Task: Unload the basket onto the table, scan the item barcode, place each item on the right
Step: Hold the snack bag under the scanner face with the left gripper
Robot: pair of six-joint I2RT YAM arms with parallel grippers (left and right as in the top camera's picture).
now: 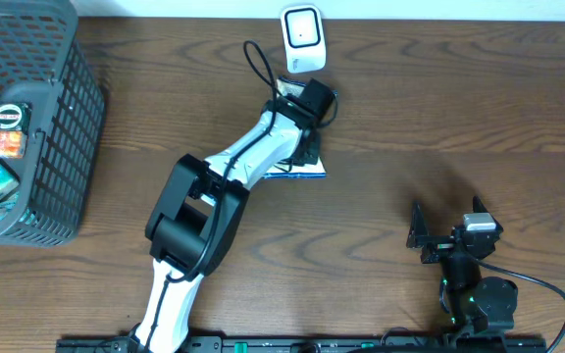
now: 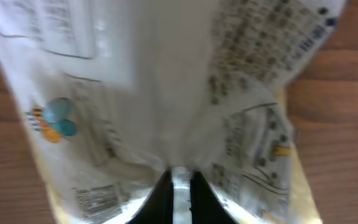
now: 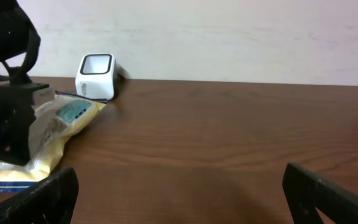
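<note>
The item is a flat white and pale-yellow packet with printed text, lying mostly under my left arm just in front of the white barcode scanner. In the left wrist view the packet fills the frame, blurred, and my left gripper is shut on a thin fold of it. From above the left gripper sits over the packet. My right gripper rests at the table's lower right, open with nothing between its fingers. The right wrist view shows the scanner and packet far left.
A dark mesh basket with several packaged goods stands at the left edge. A black cable loops beside the scanner. A pale wall runs behind the table's far edge.
</note>
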